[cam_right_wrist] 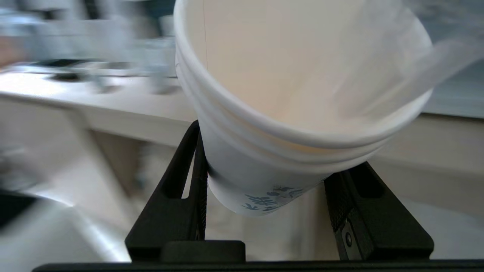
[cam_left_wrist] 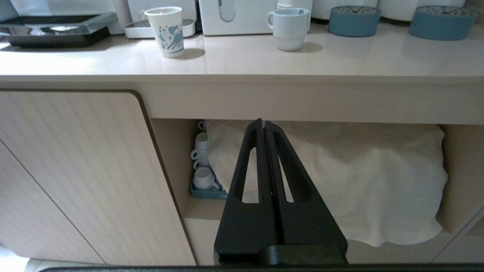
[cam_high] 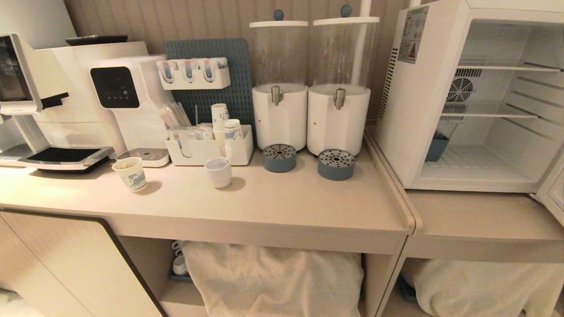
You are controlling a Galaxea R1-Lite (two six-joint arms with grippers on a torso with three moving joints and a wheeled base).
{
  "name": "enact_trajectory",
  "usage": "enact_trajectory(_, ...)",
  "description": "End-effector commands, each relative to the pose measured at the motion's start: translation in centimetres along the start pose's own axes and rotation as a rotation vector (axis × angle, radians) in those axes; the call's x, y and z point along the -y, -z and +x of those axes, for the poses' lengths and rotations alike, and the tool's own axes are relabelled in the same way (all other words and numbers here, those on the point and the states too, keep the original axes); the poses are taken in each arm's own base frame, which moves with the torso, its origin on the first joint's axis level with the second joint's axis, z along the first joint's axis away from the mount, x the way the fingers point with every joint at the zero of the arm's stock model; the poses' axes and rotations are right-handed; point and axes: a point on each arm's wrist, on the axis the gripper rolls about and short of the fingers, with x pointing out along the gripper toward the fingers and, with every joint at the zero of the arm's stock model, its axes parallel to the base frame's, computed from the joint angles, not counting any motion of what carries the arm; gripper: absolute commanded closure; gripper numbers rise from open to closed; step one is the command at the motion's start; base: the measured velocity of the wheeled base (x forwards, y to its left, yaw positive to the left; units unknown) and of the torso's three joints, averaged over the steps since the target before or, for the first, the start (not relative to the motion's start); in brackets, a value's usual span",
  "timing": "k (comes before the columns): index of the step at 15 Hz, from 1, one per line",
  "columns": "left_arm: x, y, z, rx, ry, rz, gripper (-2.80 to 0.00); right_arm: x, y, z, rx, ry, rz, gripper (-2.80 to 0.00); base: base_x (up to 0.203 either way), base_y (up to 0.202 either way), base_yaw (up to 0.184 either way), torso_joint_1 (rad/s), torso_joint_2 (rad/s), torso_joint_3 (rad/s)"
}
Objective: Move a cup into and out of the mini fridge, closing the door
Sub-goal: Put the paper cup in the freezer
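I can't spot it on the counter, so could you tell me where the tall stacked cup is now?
The cup is between the right gripper fingers, seen only in the right wrist view.

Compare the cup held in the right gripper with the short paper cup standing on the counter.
The cup shows several nested rims, like a stack; the short paper cup shows a single rim.
The cup is clamped, tilted, in the right gripper; the short paper cup stands upright and untouched on the counter.
Both are white paper with a blue print.
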Motion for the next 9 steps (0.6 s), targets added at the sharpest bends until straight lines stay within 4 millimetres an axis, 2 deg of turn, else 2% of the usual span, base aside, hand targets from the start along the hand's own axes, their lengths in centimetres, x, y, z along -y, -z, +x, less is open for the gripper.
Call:
enact_trajectory(1, 0.0, 0.6, 0.1, -0.019, -0.001, -0.001, 0.00, 1.1, -4.1, 5.1, -0.166, -0.073, 0.105, 0.00, 0.000, 0.000, 0.000, 0.000, 0.00, 0.000)
enact_trajectory(3, 0.0, 0.5, 0.1, -0.018, 0.001, 0.001, 0.00, 2.9, -5.7, 10.1, -0.248, -0.083, 0.166, 0.00, 0.000, 0.000, 0.000, 0.000, 0.00, 0.000)
enact_trajectory(5, 0.0, 0.5, 0.1, -0.016, 0.001, 0.001, 0.00, 5.0, -6.2, 15.1, -0.287, -0.030, 0.183, 0.00, 0.000, 0.000, 0.000, 0.000, 0.00, 0.000)
enact_trajectory(9, 0.0, 0.5, 0.1, -0.018, 0.001, 0.001, 0.00, 8.3, -4.4, 25.3, -0.240, 0.228, 0.100, 0.00, 0.000, 0.000, 0.000, 0.000, 0.00, 0.000)
